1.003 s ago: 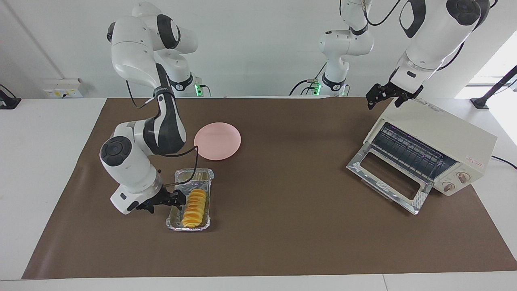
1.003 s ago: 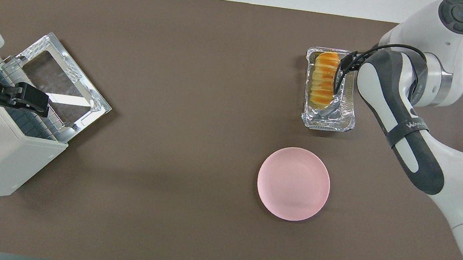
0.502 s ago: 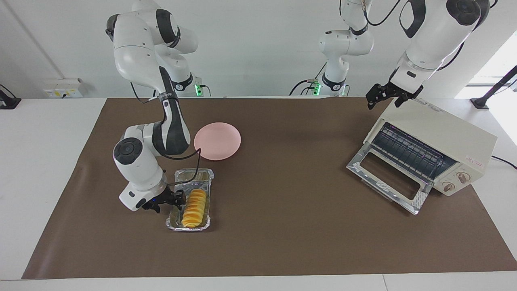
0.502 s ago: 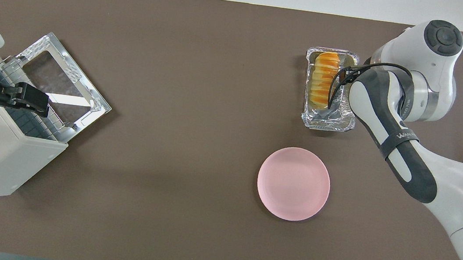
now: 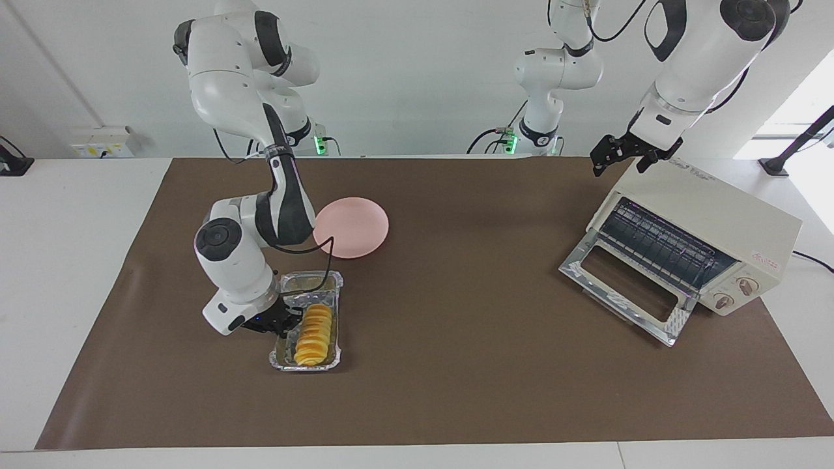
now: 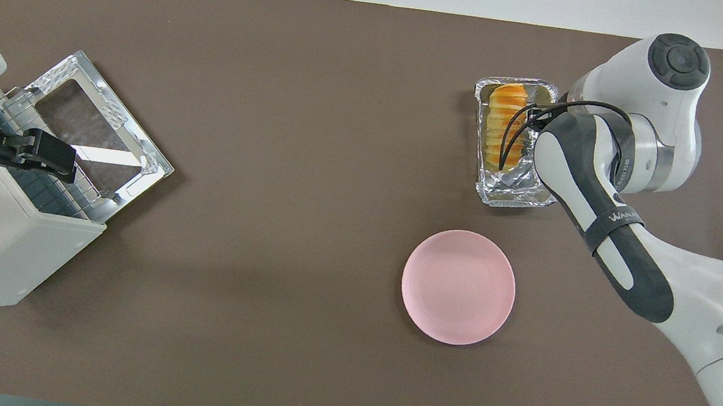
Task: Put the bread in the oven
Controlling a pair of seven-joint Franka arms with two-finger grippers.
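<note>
Right pincer [image 5: 288, 319] is closing on the foil tray's [image 5: 285, 358] edge; bare tabletop [image 5: 456, 326] is lying between it and the open oven [image 5: 710, 234], with the left pincer [image 5: 622, 155] hanging open over the oven's top edge.

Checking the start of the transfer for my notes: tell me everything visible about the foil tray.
The foil tray is a small rectangular silver container with crinkled walls and a rolled rim. It sits flat on the brown mat, farther from the robots than the pink plate, toward the right arm's end of the table. The bread lies lengthwise inside it. The right tool, shut, is at its rim; whether it grips the foil is unclear.
</note>
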